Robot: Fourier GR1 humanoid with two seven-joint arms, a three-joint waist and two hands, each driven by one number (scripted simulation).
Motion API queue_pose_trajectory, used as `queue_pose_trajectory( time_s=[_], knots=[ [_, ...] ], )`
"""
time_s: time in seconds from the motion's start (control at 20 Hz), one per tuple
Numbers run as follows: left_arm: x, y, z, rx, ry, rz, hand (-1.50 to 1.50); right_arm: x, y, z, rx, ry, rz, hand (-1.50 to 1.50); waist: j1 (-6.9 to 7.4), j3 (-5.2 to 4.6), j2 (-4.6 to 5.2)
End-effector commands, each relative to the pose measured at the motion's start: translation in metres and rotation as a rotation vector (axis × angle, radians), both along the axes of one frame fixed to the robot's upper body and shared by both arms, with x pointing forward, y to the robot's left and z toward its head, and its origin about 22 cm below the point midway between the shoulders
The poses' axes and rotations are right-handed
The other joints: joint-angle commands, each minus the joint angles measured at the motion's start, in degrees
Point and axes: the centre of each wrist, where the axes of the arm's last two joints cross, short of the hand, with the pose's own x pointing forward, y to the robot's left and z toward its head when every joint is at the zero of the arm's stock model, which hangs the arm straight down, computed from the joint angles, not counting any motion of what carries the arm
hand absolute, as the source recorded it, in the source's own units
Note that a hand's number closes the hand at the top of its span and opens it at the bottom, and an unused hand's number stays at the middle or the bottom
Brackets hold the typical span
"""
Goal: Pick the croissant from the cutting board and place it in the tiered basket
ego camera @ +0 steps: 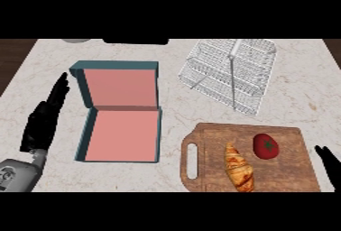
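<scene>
Closest to me, at the lower edge of the view, is the wooden cutting board (290, 173), and its near edge runs out of my view. The croissant (238, 168) lies on this board, left of the middle, with its long side pointing away from me. Its near tip reaches the limit of what I can see. A red tomato (266, 145) sits on the same board, just beside the croissant's far end, and they do not touch.

The right hand (328, 164) shows only as a narrow black shape at the right border, beside the board's right edge. Most of it is cut off, so I cannot tell if it is open or closed. It holds nothing that I can see.

The left hand (43, 119) is at the left side over the counter (173, 56), well apart from the board. It is open, the fingers are straight and point away from me, and it holds nothing. Its grey forearm (16, 173) enters at the lower left corner.

The tiered basket (230, 72) of white wire stands beyond the board, at the upper right. Its levels overlap from this steep angle and I cannot separate them. An open teal box (123, 135) with a pink inside lies between the left hand and the board. At the far edge a dark object (135, 41) is cut off, and I cannot say what it is.
</scene>
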Motion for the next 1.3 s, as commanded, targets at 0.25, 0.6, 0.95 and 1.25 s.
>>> queue_pose_trajectory(
  time_s=[0.25, 0.6, 0.95, 1.25],
  knots=[
    [0.0, 0.006, -0.01, 0.008, -0.004, -0.018, 0.0, 0.027, 0.049, 0.008, -0.073, 0.162, -0.108, -1.5, 1.06, 0.09, -0.04],
    [0.003, 0.004, -0.008, 0.012, -0.001, 0.01, 0.0, 0.042, 0.078, -0.016, -0.109, 0.241, -0.127, -1.5, -0.36, 0.32, -0.49],
    [-0.004, 0.007, -0.008, 0.006, 0.011, 0.021, 0.0, 0.043, 0.104, -0.021, -0.194, 0.24, -0.099, -1.5, -1.07, 0.37, -0.8],
    [-0.001, 0.008, -0.019, -0.007, 0.012, 0.019, 0.0, 0.051, 0.133, -0.036, -0.262, 0.245, -0.092, -1.5, -1.34, 0.37, -0.63]
  ],
)
